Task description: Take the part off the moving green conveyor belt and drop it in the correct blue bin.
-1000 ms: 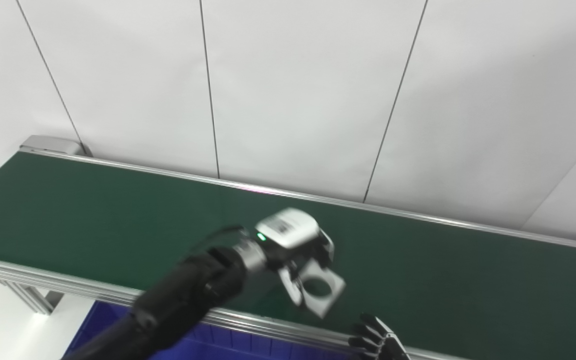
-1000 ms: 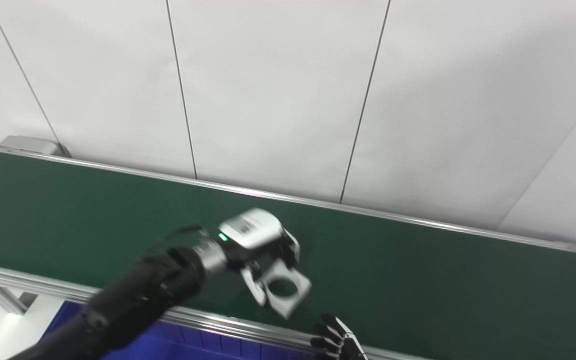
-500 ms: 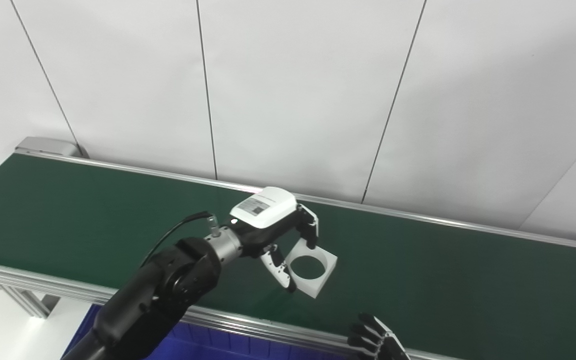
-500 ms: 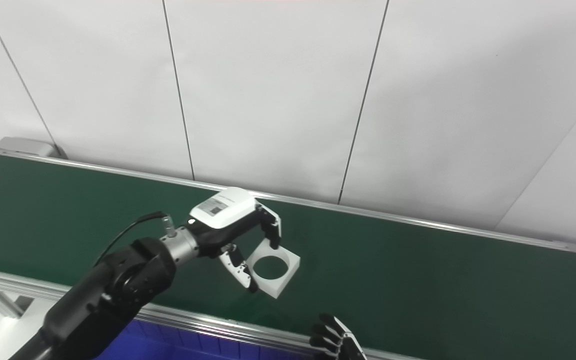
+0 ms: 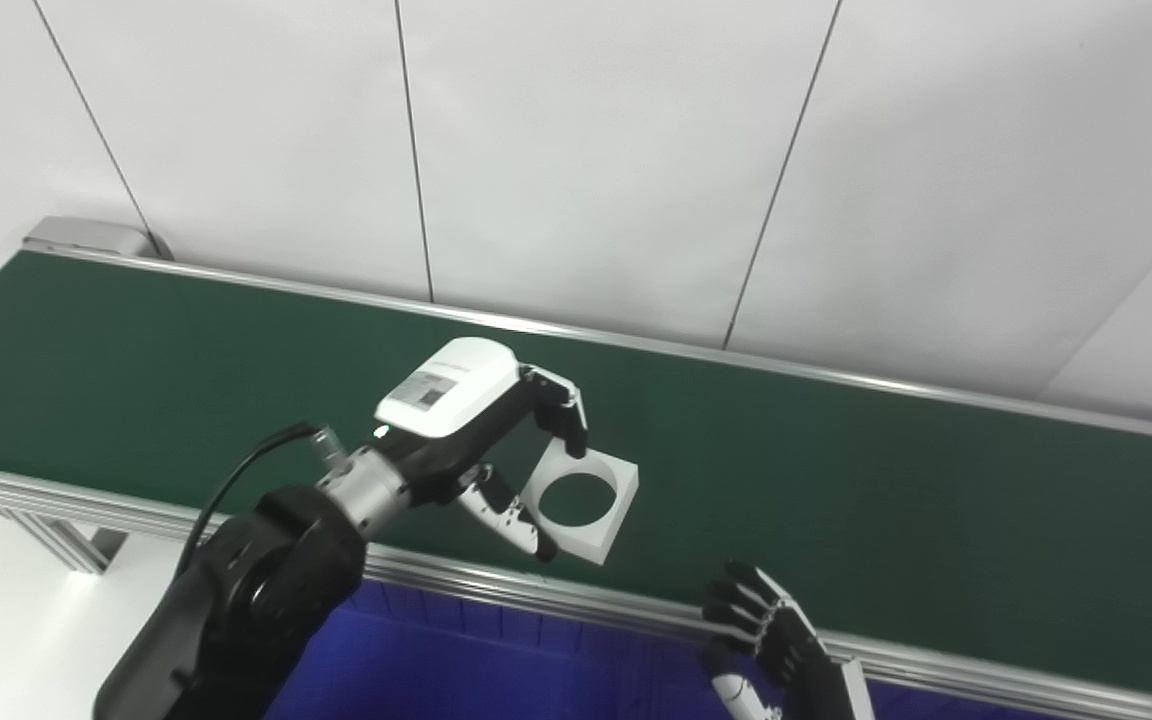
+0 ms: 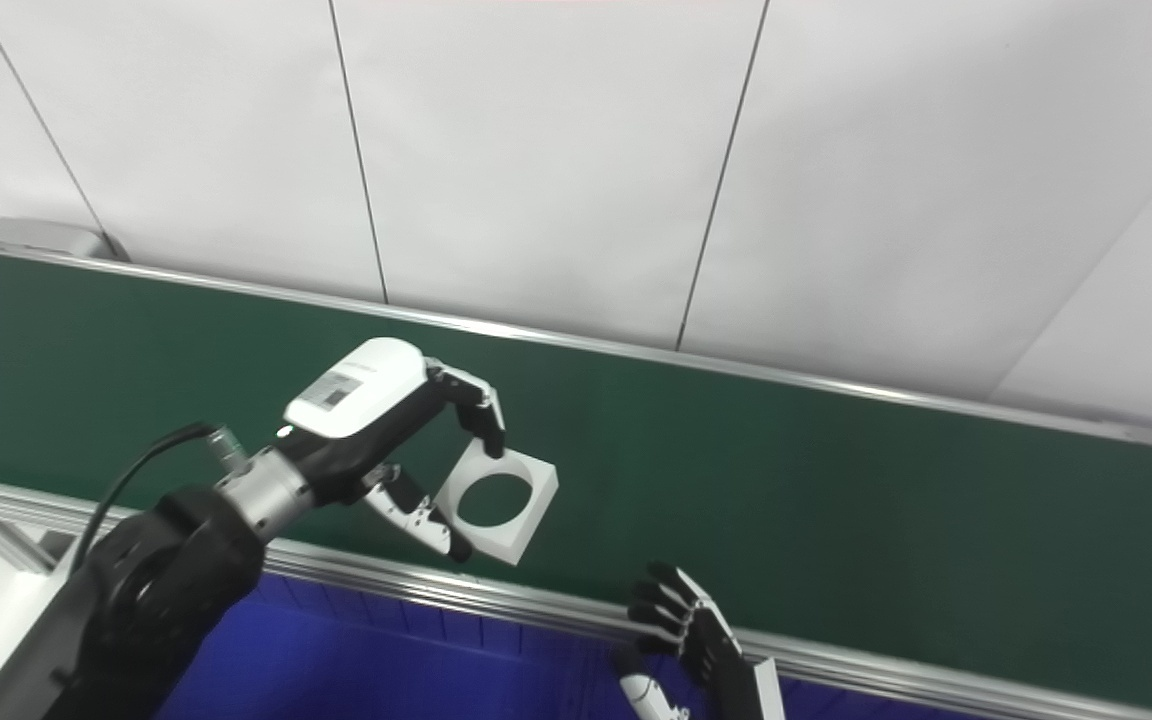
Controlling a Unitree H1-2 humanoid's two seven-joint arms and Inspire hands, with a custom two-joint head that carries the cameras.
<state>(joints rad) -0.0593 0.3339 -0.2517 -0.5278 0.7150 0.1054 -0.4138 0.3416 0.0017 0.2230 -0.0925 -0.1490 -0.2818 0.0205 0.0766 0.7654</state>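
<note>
Part (image 5: 580, 502): white square block with 1 round through-hole, tilted, held in the air above the near half of the green conveyor belt (image 5: 836, 480). No contact with the belt surface visible.

Left hand (image 5: 476, 430) is clamped on the part. Fingers (image 5: 564, 415) curl over its top-left edge, at roughly 11 o'clock of the hole; thumb (image 5: 511, 515) presses the lower-left edge, at about 8 o'clock. The hole and the whole right side of the part stick out clear of the hand toward 3 o'clock. White hand housing with a printed label faces up, at 10 o'clock from the part.

Right hand (image 5: 771, 640) sits low at 5 o'clock from the part, well apart from it, by the belt's near aluminium rail (image 5: 636, 615). Fingers are loosely curled and spread, holding nothing.

Blue bin (image 5: 456, 670) lies below the near rail, at 6 to 7 o'clock from the part, partly hidden by the left arm.

White panelled wall (image 5: 586, 150) behind the belt at 12 o'clock.
</note>
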